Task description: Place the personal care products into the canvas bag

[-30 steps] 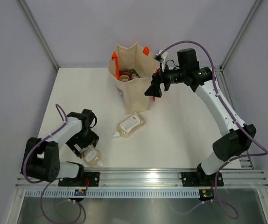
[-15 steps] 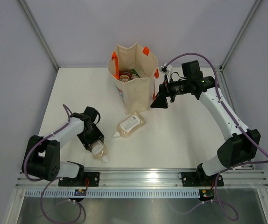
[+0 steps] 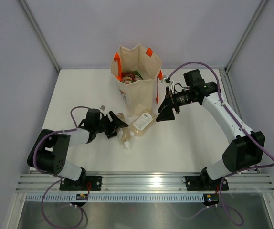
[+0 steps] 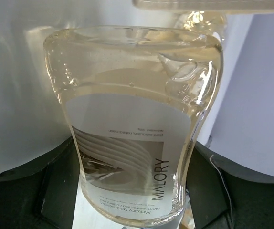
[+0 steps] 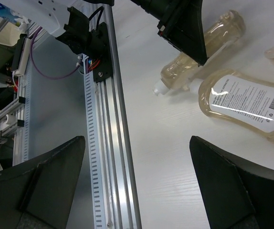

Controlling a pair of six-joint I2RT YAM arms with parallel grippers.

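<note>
Beside the canvas bag (image 3: 139,98), the left gripper (image 3: 116,125) pinches one peach bottle (image 4: 137,119) (seemingly for loading); the right gripper (image 5: 137,181) hangs spread near the second peach bottle (image 5: 249,102), ready.

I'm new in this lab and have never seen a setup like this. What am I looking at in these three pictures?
Two robot arms are bolted to a white table, each ending in a two-finger gripper. One picture looks down from above; two come from wrist cameras. The left gripper is shut on a peach bottle, which fills its wrist view. The right gripper is open and empty, near a second peach bottle lying on the table. The canvas bag stands upright behind them, some items already inside.
</note>
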